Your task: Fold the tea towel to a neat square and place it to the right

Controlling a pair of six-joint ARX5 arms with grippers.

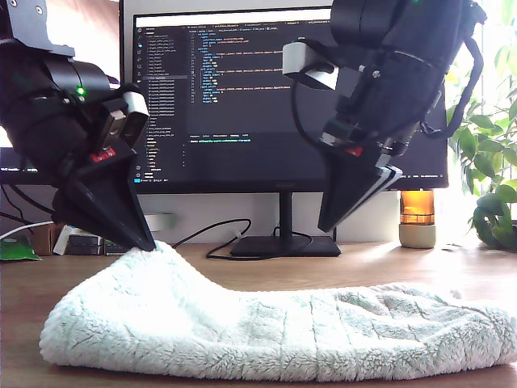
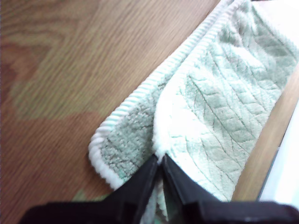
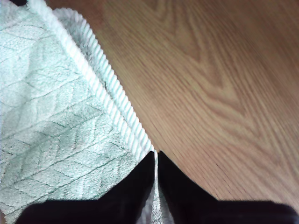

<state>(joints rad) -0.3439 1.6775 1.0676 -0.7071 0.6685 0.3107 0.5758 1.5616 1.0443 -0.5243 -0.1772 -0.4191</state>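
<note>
The towel [image 1: 283, 331] lies across the near tabletop [image 1: 339, 267] in a long low mound, reaching from the exterior view's left almost to its right edge.

My first gripper [image 1: 149, 242] is down on its far left end, fingers closed on a pinch of plush just inside the hem [image 2: 154, 84]. The cloth rises to a small peak there, which suggests the end is held up so it can be carried over for a fold.

My second gripper [image 1: 327, 226] hangs further right with its fingers nearly together. Its wrist view has the hem [image 3: 112, 98] running straight into the narrow gap. The exterior view, though, shows the tips clear above the towel with no cloth hanging from them. So it grips nothing.

Behind, on the far side, stand a monitor [image 1: 242, 97] with its cable [image 1: 218, 234] looping over the tabletop. A plant [image 1: 493, 162] is at the exterior view's far right. None of these touches the towel. The near right is already taken up by the towel's own length, so that end probably has to be gathered in first.
</note>
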